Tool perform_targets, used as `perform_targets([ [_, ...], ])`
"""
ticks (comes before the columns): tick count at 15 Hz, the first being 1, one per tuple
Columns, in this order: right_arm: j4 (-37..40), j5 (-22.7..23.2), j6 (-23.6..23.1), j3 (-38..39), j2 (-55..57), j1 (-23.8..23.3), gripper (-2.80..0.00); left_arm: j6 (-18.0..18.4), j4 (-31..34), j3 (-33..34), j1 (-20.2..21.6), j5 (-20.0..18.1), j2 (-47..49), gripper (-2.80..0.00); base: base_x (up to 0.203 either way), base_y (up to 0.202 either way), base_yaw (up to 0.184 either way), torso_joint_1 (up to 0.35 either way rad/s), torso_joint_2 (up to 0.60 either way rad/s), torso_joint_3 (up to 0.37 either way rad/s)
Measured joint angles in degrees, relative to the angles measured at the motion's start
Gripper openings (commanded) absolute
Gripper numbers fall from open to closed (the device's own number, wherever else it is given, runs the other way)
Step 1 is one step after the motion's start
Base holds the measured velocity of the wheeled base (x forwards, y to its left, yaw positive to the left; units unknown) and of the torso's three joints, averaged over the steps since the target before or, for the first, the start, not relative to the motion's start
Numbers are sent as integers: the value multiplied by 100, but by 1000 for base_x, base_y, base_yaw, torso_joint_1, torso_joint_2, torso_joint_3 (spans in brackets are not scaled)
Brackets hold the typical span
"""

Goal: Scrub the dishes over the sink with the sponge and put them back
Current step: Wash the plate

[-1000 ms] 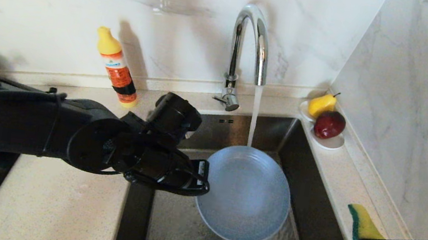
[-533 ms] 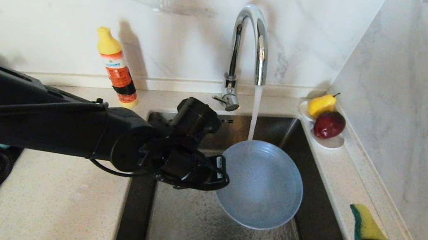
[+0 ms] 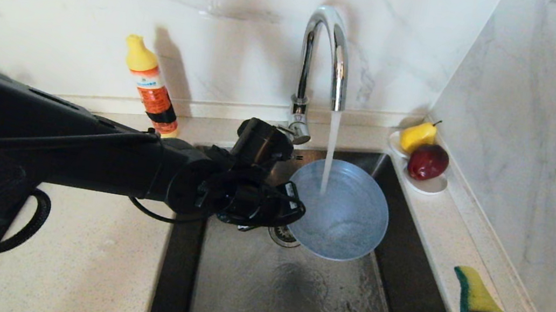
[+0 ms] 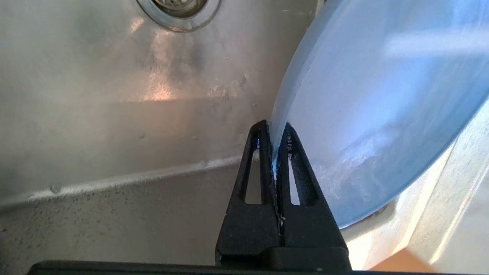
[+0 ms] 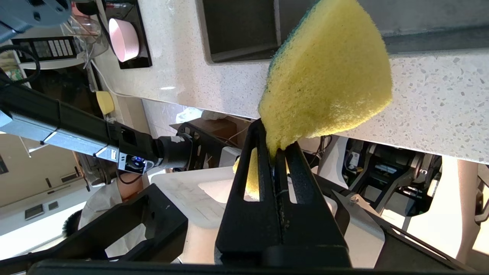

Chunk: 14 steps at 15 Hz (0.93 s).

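Meanwhile, we hold blue-grey plate point(image 3: 338, 211) tilted under tap point(image 3: 324, 59) stream, over sink point(image 3: 399, 298), left gripper point(image 4: 274, 151) pinching only its thin wet rim. Risk as we judge it: water load could slip plate from that narrow pinch. Left arm reaches low across basin; right gripper point(image 5: 273, 149) waits beside sink, clamped on sponge point(image 3: 477, 306).

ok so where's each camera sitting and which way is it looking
Head: high on the robot, looking down at the sink, tap and plate; both arms show.
Left wrist: behind the left gripper, facing the sink floor; its fingers pinch the plate rim.
Right wrist: behind the right gripper, at the counter's front edge; fingers clamp the sponge.
Shared: head and left wrist both show plate and drain; head and right wrist both show the sponge.
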Motion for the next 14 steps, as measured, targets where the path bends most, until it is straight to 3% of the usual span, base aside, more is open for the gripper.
perform_targets([
  [4,-13,1,-4,2,31,0,-280,-22,104,11,219,15,-14,-280,0,0,0,0,0,0],
  [6,-20,9,-2,-4,43,0,-280,67,245,123,352,195,-91,-280,0,0,0,0,0,0],
  [9,-52,16,-4,-2,76,6,-280,479,288,263,516,1019,-194,-280,0,0,0,0,0,0],
  [14,-35,24,-4,-2,84,11,-280,1582,205,359,624,2883,-363,-280,0,0,0,0,0,0],
])
